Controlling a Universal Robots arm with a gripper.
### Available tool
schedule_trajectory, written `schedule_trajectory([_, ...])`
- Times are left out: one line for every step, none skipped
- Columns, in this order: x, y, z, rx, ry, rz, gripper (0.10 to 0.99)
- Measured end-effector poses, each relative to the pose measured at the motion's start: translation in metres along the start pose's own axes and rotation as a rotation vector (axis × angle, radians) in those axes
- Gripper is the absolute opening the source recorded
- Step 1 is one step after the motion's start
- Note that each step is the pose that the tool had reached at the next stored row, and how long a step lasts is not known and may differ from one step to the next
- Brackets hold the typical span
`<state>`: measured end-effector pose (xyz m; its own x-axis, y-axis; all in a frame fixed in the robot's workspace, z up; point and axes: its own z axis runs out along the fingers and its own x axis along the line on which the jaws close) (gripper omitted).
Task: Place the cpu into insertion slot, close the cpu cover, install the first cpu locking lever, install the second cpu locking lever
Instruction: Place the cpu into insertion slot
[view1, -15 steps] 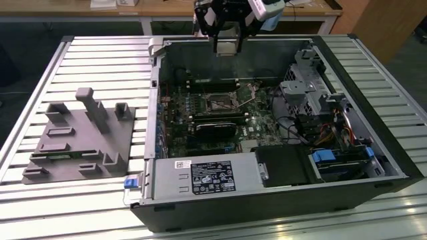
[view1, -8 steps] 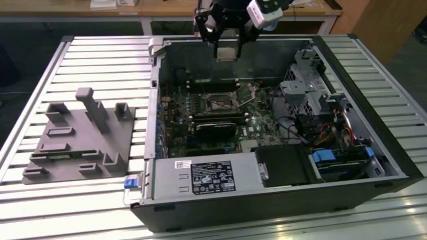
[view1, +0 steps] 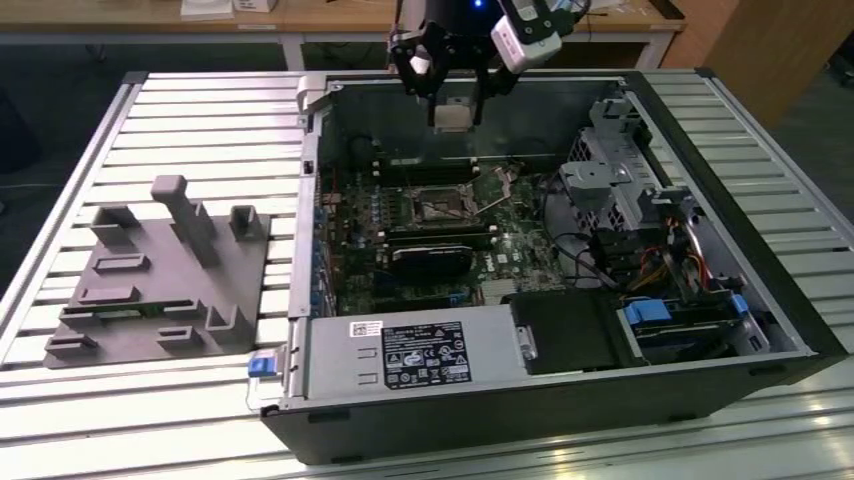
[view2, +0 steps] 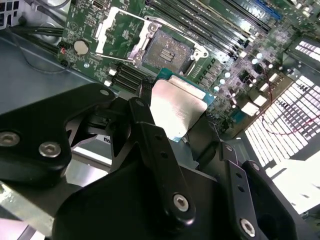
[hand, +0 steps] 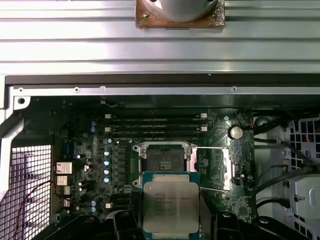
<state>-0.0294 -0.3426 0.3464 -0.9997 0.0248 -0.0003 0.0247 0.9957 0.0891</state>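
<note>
Silver-grey chip (hand: 170, 207), pinched tight in my gripper (view1: 454, 110), hangs above the green board (view2: 92, 27), near the open socket (hand: 162, 161). Seating it well, I judge, needs edges squared and a flat, gentle descent.

Chip (view1: 454, 117) above board (hand: 85, 140), near socket (view1: 434, 205); cover (hand: 230, 170) open beside socket; case (view1: 467, 420) on counter (view1: 187, 120), fixture block (view1: 160, 275) at exterior view's left.

The gripper (view2: 176, 122) pinches the cpu (view2: 177, 105), its silver top showing, above the green board (view2: 87, 25) near the bare slot (view2: 167, 50), whose cover (view2: 106, 30) lies swung open beside it.
</note>
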Motion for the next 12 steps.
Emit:
schedule_trajectory([0.0000,-0.0001,0.0015,0.000,-0.0012,0.000,0.541])
schedule_trajectory([0.0000,-0.0002,0.0028,0.000,-0.0023,0.000,0.541])
schedule_trajectory([0.0000,-0.0004,0.0042,0.000,-0.0034,0.000,0.541])
schedule_trajectory([0.0000,-0.0005,0.0056,0.000,-0.0045,0.000,0.541])
schedule_trajectory([0.0000,-0.0006,0.0068,0.000,-0.0054,-0.001,0.541])
schedule_trajectory([0.0000,-0.0007,0.0080,0.000,-0.0062,-0.001,0.541])
schedule_trajectory([0.0000,-0.0008,0.0093,0.000,-0.0070,-0.001,0.541])
schedule_trajectory([0.0000,-0.0009,0.0105,0.000,-0.0077,-0.001,0.541])
schedule_trajectory([0.0000,-0.0010,0.0117,0.000,-0.0086,-0.001,0.541])
schedule_trajectory([0.0000,-0.0011,0.0128,0.000,-0.0094,-0.001,0.541])
schedule_trajectory([0.0000,-0.0013,0.0140,0.000,-0.0102,-0.001,0.541])
schedule_trajectory([0.0000,-0.0014,0.0151,0.000,-0.0108,-0.001,0.541])
